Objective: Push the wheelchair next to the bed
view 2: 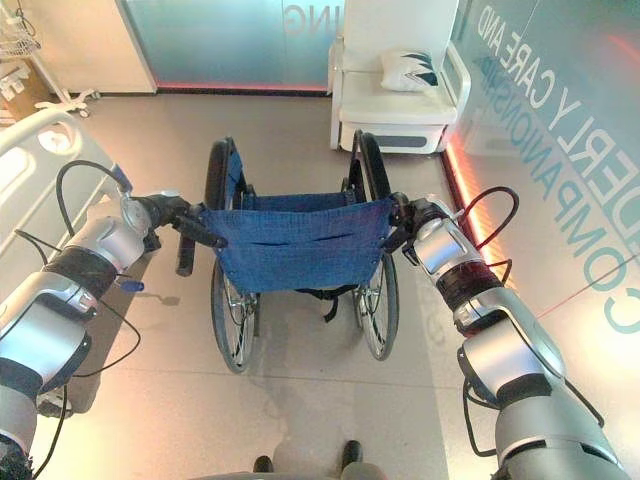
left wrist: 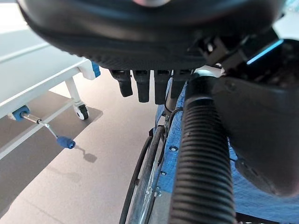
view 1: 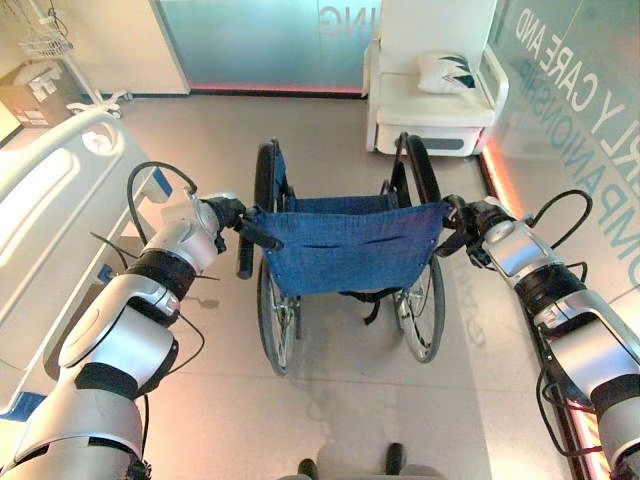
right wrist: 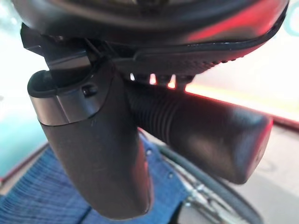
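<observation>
A wheelchair with a blue fabric backrest is standing on the pale floor, seen from behind and above, its back facing the robot and its two large spoked wheels resting on the floor. The robot's left hand is reaching in from the left and staying open round the left push handle, a black ribbed grip; in the left wrist view the handle is lying against the palm, with the thumb along one side and the fingers hanging down past the other. The right hand is coming in from the right and staying open round the right push handle; in the right wrist view the thumb is crossing over the ribbed grip, which is sitting close under the palm.

A hospital bed with white side rails is standing along the left side, apart from the wheelchair, with open floor between them. A blue-tipped crank handle is sticking out from the bed frame near a caster. Ahead of the wheelchair, a white armchair holding a patterned cushion is sitting against the far wall, beside a frosted glass partition. A glass wall with large lettering is running down the right side.
</observation>
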Tool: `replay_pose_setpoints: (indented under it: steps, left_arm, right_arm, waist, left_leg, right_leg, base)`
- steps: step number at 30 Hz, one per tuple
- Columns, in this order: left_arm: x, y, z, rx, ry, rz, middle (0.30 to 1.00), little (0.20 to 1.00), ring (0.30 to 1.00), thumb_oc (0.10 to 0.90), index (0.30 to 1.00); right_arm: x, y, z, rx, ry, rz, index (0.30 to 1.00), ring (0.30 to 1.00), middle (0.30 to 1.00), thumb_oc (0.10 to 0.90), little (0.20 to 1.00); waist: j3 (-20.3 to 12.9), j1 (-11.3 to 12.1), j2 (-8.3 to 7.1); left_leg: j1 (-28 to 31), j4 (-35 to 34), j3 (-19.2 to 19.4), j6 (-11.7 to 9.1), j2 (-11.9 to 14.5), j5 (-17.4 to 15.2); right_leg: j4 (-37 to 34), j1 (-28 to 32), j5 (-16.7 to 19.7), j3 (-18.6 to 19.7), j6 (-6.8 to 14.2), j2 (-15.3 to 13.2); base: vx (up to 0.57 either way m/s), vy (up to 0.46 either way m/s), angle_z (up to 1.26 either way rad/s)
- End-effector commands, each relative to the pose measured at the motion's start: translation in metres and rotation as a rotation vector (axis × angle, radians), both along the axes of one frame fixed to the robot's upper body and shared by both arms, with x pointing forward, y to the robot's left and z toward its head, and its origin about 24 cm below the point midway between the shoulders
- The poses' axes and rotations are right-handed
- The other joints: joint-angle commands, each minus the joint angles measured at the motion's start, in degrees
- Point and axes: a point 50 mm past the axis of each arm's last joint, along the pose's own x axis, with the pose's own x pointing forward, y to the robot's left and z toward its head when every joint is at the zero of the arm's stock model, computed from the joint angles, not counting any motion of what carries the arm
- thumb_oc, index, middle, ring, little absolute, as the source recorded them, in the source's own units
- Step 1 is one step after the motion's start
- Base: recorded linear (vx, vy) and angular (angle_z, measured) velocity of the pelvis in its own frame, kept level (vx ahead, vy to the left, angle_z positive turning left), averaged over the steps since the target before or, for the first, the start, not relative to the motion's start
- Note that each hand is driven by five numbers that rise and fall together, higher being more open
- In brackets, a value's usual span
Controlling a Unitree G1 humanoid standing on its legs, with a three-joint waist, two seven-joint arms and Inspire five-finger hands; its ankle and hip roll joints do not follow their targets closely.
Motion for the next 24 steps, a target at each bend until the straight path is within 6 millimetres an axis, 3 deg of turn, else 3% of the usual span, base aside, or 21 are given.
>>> replay_pose_setpoints:
  steps: [1,6,9,16,21,24]
  left_arm:
    - [-0.006,0.026,-0.003,0.199,0.162,0.143,0.9,0.9,0.9,0.8,0.9]
    - [-0.013,0.036,-0.018,0.133,0.188,0.268,0.9,0.9,0.9,0.8,0.9]
    - [-0.021,0.037,-0.034,0.009,0.234,0.351,0.9,0.9,0.9,0.8,0.9]
    - [-0.033,0.04,-0.059,-0.034,0.345,0.382,0.9,0.9,0.9,0.8,0.9]
    - [-0.033,0.046,-0.059,-0.123,0.12,0.459,0.9,0.9,0.9,0.8,0.9]
    - [-0.036,0.051,-0.057,-0.175,0.082,0.48,0.9,0.9,0.9,0.8,0.9]
  right_arm:
    - [0.009,-0.023,0.041,-0.183,-0.031,-0.044,0.9,0.9,0.9,0.8,0.9]
    - [0.011,-0.023,0.039,-0.183,-0.011,-0.038,0.9,0.9,0.9,0.8,0.9]
    - [0.01,-0.023,0.035,-0.171,0.001,-0.04,0.9,0.9,0.9,0.8,0.9]
    - [0.008,-0.024,0.035,-0.159,-0.011,-0.046,0.9,0.9,0.9,0.8,0.9]
    - [0.005,-0.025,0.041,-0.152,-0.021,-0.044,0.9,0.9,0.9,0.8,0.9]
    - [0.001,-0.029,0.041,-0.148,-0.025,-0.061,0.9,0.9,0.9,0.8,0.9]
  waist:
    - [0.6,0.5,-0.49]
    - [0.3,1.1,-0.71]
    - [0.3,1.6,-0.95]
    - [0.7,2.1,-1.11]
    - [0.9,2.3,-1.14]
    - [1.3,2.6,-1.03]
  left_leg:
    - [-3.2,2.6,-0.5,0.5,-1.8,-1.6]
    - [-3.1,2.8,-1.0,0.5,-1.8,-1.6]
    - [-3.2,2.9,-1.4,0.5,-1.9,-1.5]
    - [-3.4,3.0,-2.0,0.5,-1.9,-1.3]
    - [-3.4,3.0,-1.9,0.4,-2.0,-1.2]
    - [-3.6,3.1,-1.9,0.5,-1.9,-1.2]
  right_leg:
    - [3.7,0.4,-4.6,0.3,-0.4,0.6]
    - [3.7,0.8,-4.7,-0.2,-0.5,0.5]
    - [3.7,1.0,-4.8,-0.6,-0.5,0.5]
    - [3.8,1.0,-4.7,-0.8,-0.4,0.4]
    - [3.7,1.0,-4.5,-0.9,-0.2,0.1]
    - [4.0,0.9,-4.5,-1.0,-0.2,0.1]
  base:
    - [0.0,0.0,0.0]
    - [0.01,-0.002,0.01]
    - [0.01,-0.014,0.05]
    - [0.0,-0.002,0.0]
    - [0.0,0.0,0.0]
    - [-0.01,-0.003,0.01]
